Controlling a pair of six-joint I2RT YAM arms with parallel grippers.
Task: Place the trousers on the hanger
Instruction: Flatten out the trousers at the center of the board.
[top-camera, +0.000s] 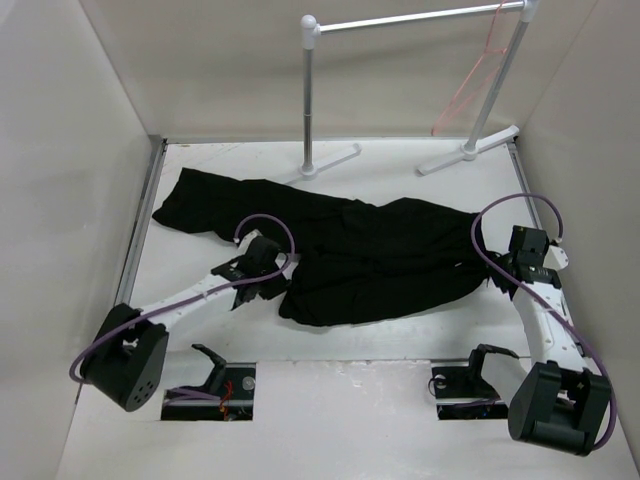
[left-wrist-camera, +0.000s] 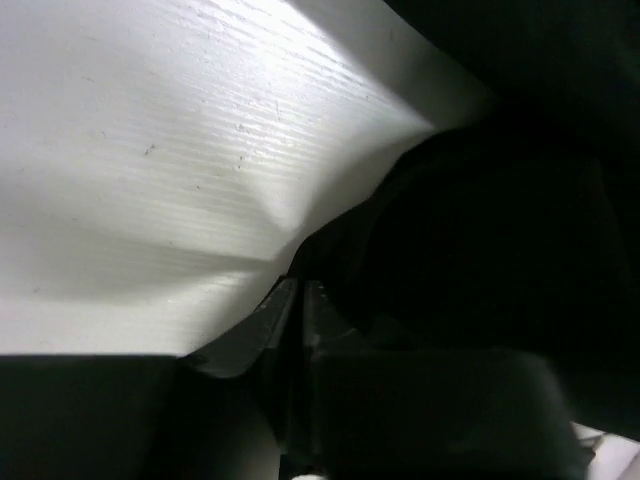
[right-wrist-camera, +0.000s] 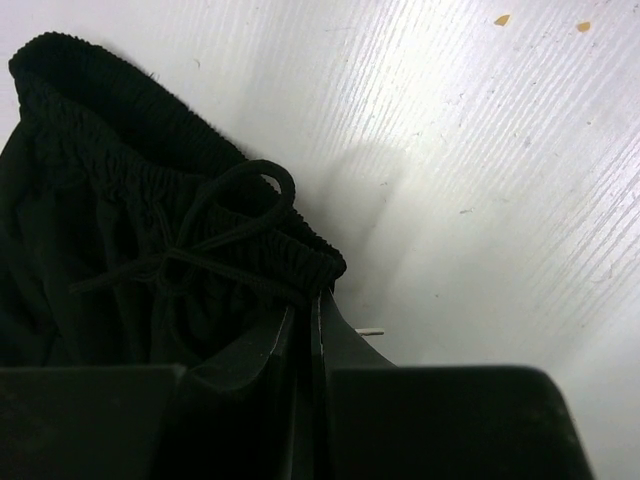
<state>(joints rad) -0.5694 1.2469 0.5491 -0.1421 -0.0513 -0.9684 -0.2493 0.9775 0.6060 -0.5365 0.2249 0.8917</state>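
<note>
Both claws are closed: the right gripper (right-wrist-camera: 308, 300) pinches the trousers (top-camera: 380, 260) at the drawstring waist, and the left gripper (left-wrist-camera: 300, 295) sits shut at their crumpled edge.

black trousers (top-camera: 380, 255) crumpled on table (top-camera: 400, 165) | pink wire hanger (top-camera: 466, 84) hung on rack (top-camera: 400, 20)

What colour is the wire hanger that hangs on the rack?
Pink-orange; the hanger shows best in the top external view.

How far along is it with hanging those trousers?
Nothing finished yet: the trousers lie on the table, the hanger hangs bare on the rack. Both arms' jaws are closed at the fabric's edge, the right ones at the waistband. Lifting and draping remain.
</note>
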